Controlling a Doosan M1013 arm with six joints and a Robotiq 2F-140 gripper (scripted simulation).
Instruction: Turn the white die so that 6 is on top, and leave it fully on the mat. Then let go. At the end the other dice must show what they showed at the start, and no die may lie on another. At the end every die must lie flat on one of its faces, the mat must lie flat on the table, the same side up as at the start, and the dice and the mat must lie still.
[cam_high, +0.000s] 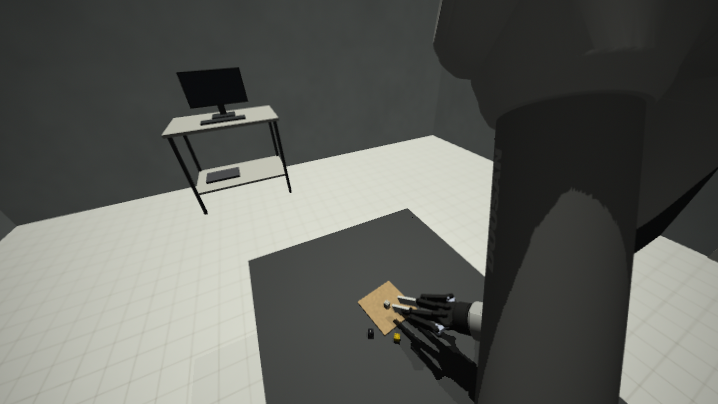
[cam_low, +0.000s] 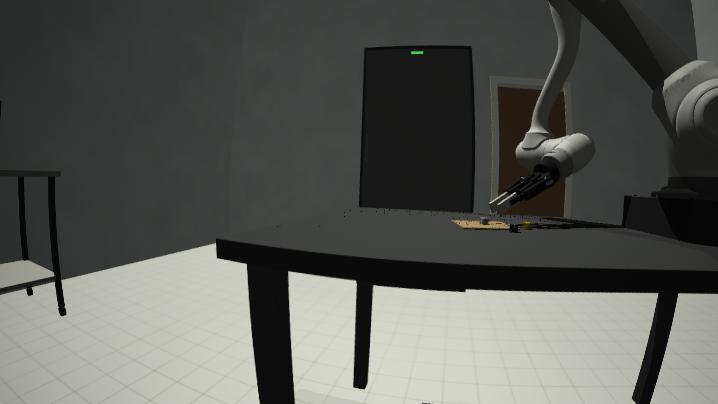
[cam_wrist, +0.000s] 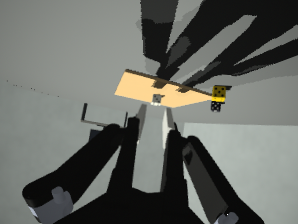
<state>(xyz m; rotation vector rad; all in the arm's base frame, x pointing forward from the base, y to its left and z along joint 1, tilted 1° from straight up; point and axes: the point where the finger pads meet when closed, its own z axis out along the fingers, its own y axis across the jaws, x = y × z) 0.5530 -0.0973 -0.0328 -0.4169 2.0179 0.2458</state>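
The white die (cam_high: 386, 304) lies on the tan mat (cam_high: 384, 306), near the mat's middle, flat on a face; it is too small to read its top face. It also shows in the exterior view (cam_low: 484, 220) and in the wrist view (cam_wrist: 157, 98). My gripper (cam_high: 401, 303) hangs just to the right of the die and a little above the mat (cam_low: 479, 224), tilted down toward it. Its fingers stand a small gap apart with nothing between them. In the exterior view the fingertips (cam_low: 497, 203) are clear of the die.
A yellow die (cam_high: 396, 337) and a black die (cam_high: 370, 333) lie on the dark table just off the mat's near edge, apart from each other. The arm's big links fill the right side. A desk with a monitor (cam_high: 213, 90) stands far off.
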